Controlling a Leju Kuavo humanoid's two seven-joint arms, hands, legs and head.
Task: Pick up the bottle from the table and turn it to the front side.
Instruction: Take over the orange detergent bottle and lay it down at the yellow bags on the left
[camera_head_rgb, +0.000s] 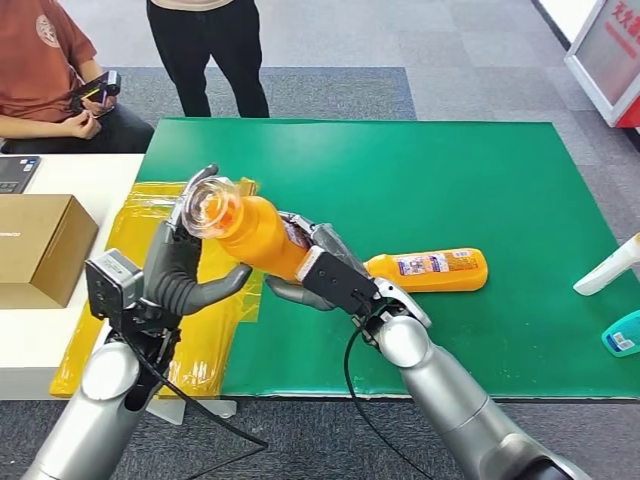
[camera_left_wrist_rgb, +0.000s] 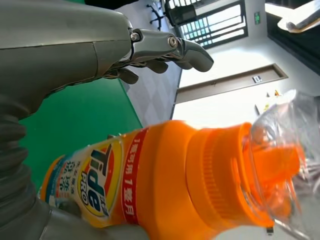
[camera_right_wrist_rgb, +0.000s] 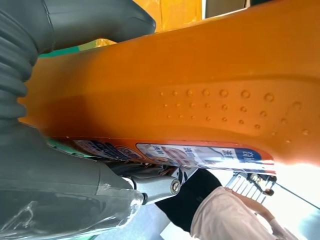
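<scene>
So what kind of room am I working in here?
Probably an indoor lab or demo space: a green mat-covered table on grey carpet tiles, with a seated person holding a handheld controller beside a white desk.

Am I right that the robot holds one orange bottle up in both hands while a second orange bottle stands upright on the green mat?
Not quite: the head view shows the second orange bottle lying on its side on the green mat, not standing upright. The rest holds: the left hand and right hand hold the raised orange bottle between them.
</scene>
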